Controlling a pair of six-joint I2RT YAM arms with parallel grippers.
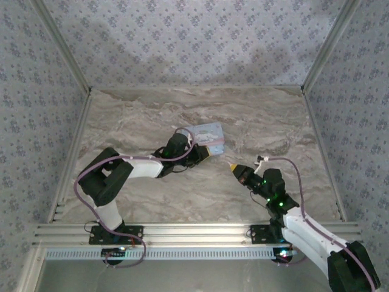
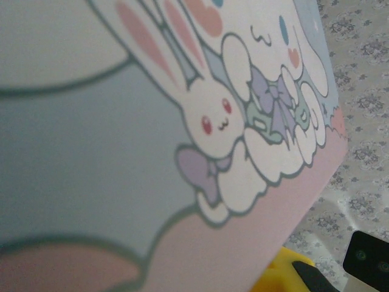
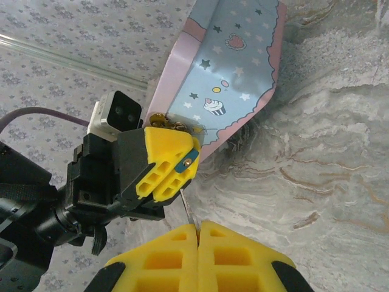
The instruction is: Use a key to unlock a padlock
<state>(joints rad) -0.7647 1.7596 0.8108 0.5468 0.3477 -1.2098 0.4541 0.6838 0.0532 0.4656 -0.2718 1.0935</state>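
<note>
The tin [image 3: 237, 67] is showing smooth, printed metal with a soft satin sheen. The table [image 1: 273, 121] is looking like polished, veined stone, smooth and faintly glossy. The walls [image 1: 182, 42] are wearing a matt patterned covering. The left gripper [image 3: 173, 159] and right gripper [image 3: 198, 230] are showing matt yellow plastic, moulded with hollow ribs, on black plastic housings. The key [image 3: 185, 210] is glinting as thin bare metal. The cable [image 3: 42, 109] is wearing a smooth purple sheath. The rail [image 1: 200, 231] is gleaming as brushed metal.

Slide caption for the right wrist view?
Right gripper, shut on a thin key, faces the left gripper holding the padlock by the cartoon tin.
</note>
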